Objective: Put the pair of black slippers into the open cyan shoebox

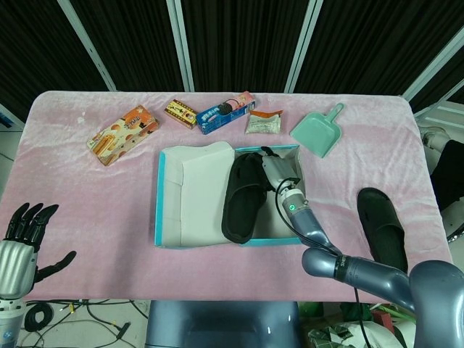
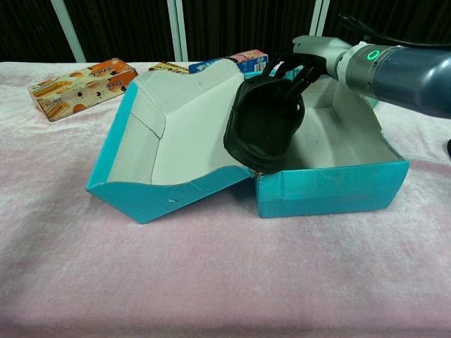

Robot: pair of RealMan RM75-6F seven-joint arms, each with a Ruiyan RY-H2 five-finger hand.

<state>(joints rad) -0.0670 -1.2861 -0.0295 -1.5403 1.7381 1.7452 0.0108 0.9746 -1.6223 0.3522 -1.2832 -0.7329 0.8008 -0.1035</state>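
The open cyan shoebox [image 1: 270, 242] [image 2: 331, 189] stands mid-table with its lid [image 1: 192, 192] [image 2: 176, 134] folded out to the left. One black slipper [image 1: 243, 196] [image 2: 264, 127] hangs tilted over the box's left edge, its heel end low against the front wall. My right hand [image 1: 279, 170] [image 2: 299, 67] grips the slipper's far end above the box. The second black slipper [image 1: 383, 226] lies on the cloth to the right of the box. My left hand [image 1: 25, 232] hovers open off the table's near left corner.
Along the far edge lie an orange snack box [image 1: 123, 134] [image 2: 77, 81], a small brown box [image 1: 180, 112], a blue biscuit pack [image 1: 225, 112] [image 2: 243, 60], a sachet [image 1: 262, 122] and a mint dustpan [image 1: 319, 130]. A pink cloth [image 1: 87, 196] covers the table.
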